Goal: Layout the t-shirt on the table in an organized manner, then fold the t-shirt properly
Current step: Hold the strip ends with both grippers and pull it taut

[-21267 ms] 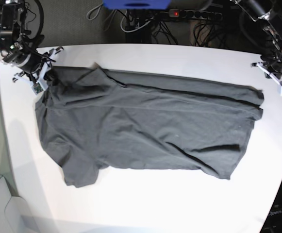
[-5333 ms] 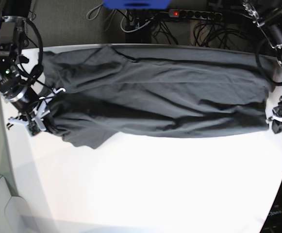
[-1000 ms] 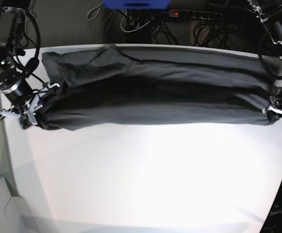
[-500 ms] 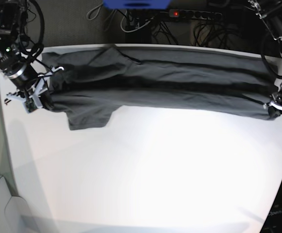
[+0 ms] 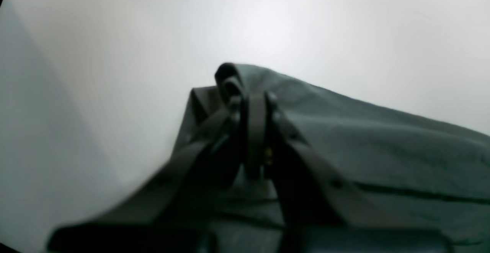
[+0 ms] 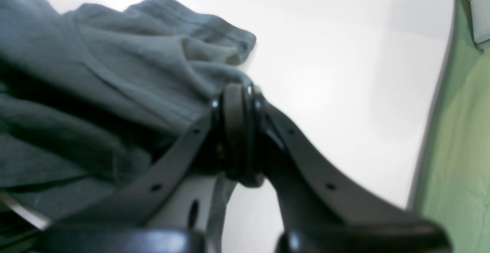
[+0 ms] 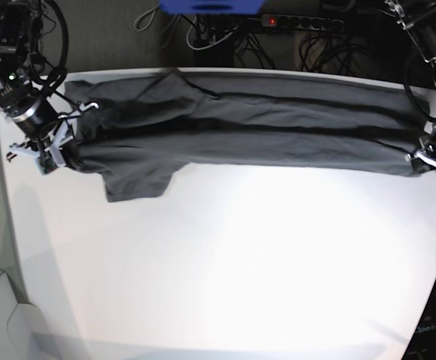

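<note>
Cables (image 7: 308, 41) behind table (image 7: 240, 262); both pincers clamp t-shirt (image 7: 240, 127) ends.

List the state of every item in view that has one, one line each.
t-shirt: folded into a long band across the table's far side, pinched at both ends, one sleeve sticking out toward the near side.
left end effector: shut on the t-shirt's end.
right end effector: shut on the t-shirt's other end.
table: white, bare on the near side.
</note>
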Tool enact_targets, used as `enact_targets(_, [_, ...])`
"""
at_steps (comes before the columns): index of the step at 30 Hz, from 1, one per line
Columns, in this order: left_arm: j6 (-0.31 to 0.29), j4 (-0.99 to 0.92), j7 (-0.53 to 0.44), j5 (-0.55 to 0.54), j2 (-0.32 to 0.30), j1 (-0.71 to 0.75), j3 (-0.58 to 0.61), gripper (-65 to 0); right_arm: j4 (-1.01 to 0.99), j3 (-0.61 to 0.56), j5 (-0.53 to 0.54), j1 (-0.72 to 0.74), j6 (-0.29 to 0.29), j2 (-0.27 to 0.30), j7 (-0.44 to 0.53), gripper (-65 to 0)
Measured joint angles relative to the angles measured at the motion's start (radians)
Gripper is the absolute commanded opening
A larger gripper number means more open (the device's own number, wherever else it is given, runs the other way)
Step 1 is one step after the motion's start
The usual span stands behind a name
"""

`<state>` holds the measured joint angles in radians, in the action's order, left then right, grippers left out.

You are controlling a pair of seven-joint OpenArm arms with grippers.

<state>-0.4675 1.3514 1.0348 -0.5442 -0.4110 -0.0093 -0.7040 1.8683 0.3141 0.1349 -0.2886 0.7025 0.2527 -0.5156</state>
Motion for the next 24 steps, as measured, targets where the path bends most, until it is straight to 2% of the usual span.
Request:
enact_targets(9, [-0.005,0.086,0.084,-0.008,-0.013,-0.025,0.001,-64.5,0.0,0.002,0.0,0.008,0.0,0.049,0.003,-65.0])
enact_targets(14, [-0.004,0.094,0.095,-0.006,-0.016,-0.024,0.005,-64.5,0.0,0.002,0.0,-0.001,0.0,0.05,0.003,-65.0])
enact_targets(24, [-0.004,0.094,0.2,-0.004,-0.029,-0.019,0.005,-64.5,0.0,-0.001,0.0,-0.032,0.0,0.064,0.005,-65.0])
